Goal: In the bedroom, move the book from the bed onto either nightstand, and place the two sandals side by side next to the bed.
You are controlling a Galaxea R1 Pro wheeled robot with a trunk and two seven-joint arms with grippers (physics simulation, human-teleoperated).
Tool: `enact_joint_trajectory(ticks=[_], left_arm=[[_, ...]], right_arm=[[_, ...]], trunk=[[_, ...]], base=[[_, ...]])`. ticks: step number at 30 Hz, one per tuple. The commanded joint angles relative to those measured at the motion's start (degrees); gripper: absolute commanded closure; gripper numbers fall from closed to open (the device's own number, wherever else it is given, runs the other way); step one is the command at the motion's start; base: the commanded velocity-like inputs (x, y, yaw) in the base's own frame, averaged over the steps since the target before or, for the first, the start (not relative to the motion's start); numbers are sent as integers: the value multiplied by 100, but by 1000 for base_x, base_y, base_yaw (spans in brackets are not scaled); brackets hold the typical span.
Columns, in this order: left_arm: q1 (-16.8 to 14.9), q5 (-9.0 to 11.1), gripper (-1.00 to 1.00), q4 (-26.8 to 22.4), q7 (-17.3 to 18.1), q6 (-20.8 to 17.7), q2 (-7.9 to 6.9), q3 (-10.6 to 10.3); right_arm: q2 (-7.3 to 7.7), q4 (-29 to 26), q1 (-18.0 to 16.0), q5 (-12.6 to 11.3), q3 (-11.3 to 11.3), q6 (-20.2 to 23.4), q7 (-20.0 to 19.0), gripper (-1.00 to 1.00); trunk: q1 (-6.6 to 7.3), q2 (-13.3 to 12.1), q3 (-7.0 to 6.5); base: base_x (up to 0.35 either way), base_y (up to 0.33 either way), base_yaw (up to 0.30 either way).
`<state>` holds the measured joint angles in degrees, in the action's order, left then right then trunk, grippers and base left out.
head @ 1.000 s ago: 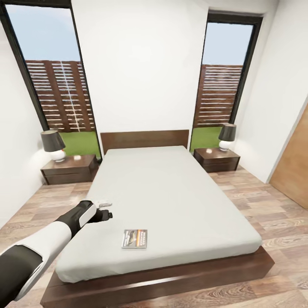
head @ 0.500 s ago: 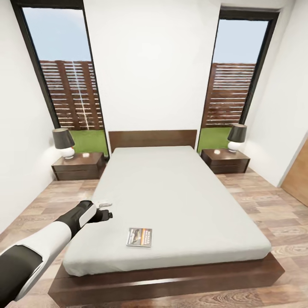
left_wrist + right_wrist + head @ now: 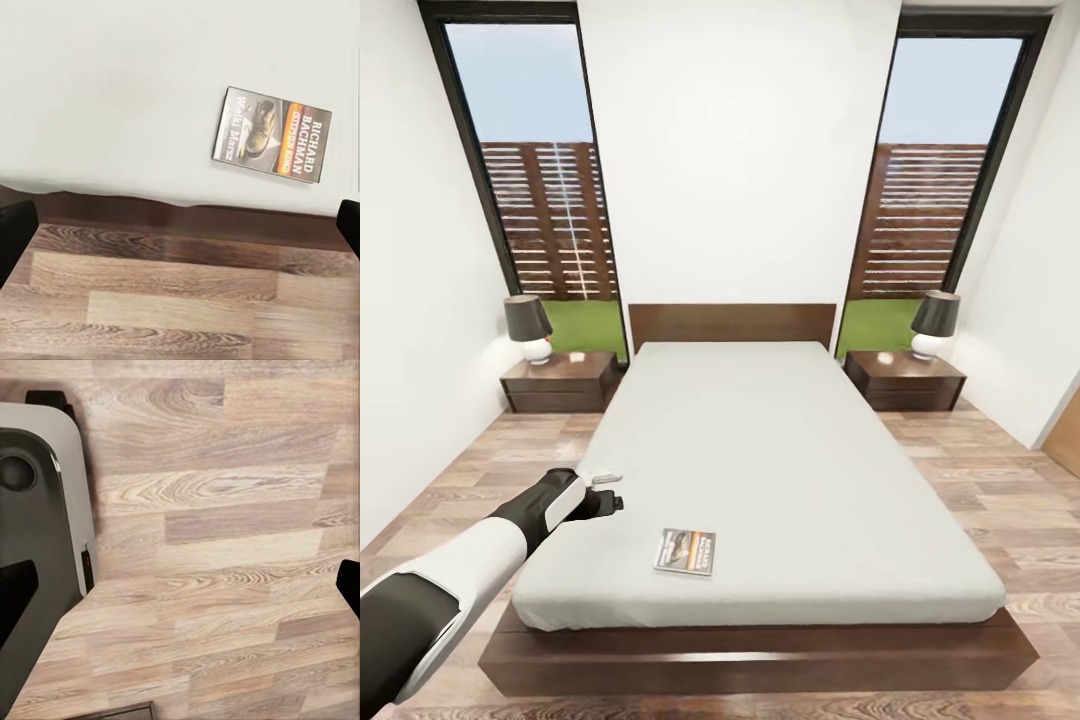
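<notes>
The book lies flat on the light-grey mattress of the bed, near its foot end and left side. In the left wrist view its dark cover with an orange band faces up, close to the mattress edge. My left gripper hovers open over the bed's left edge, a little left of and beyond the book. Its fingertips stand wide apart with nothing between them. My right gripper is open above the bare wood floor. Two nightstands flank the headboard. The sandals are out of view.
Each nightstand carries a lamp. Wood-plank floor runs along both sides of the bed. Tall windows stand behind the nightstands. The robot's dark base shows in the right wrist view.
The whole head view has swung, so the bed and room slid right and now sit square on. The book has stayed put on the mattress and the left arm holds its pose.
</notes>
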<state>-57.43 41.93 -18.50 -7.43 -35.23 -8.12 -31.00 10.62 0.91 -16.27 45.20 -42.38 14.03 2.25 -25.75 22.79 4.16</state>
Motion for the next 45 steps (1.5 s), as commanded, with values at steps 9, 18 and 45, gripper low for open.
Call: enact_joint_trajectory(ticks=[9,18,45], left_arm=[[-5,61,-100,-28,-46,-19,-5,-38],[-5,50,-100,-30,-21,-17,-8,-46],[-5,17,-100,-38,-12,15,7,-64]], right_arm=[[2,14,-8,50,-50,10,23,-100],[2,14,-8,50,-54,6,22,-100],[2,20,-8,50,-58,3,21,-100]], trunk=[[-4,13,16],[-4,13,17],[-4,13,17]], base=[[0,-58,25],[61,-55,4],[75,-14,0]])
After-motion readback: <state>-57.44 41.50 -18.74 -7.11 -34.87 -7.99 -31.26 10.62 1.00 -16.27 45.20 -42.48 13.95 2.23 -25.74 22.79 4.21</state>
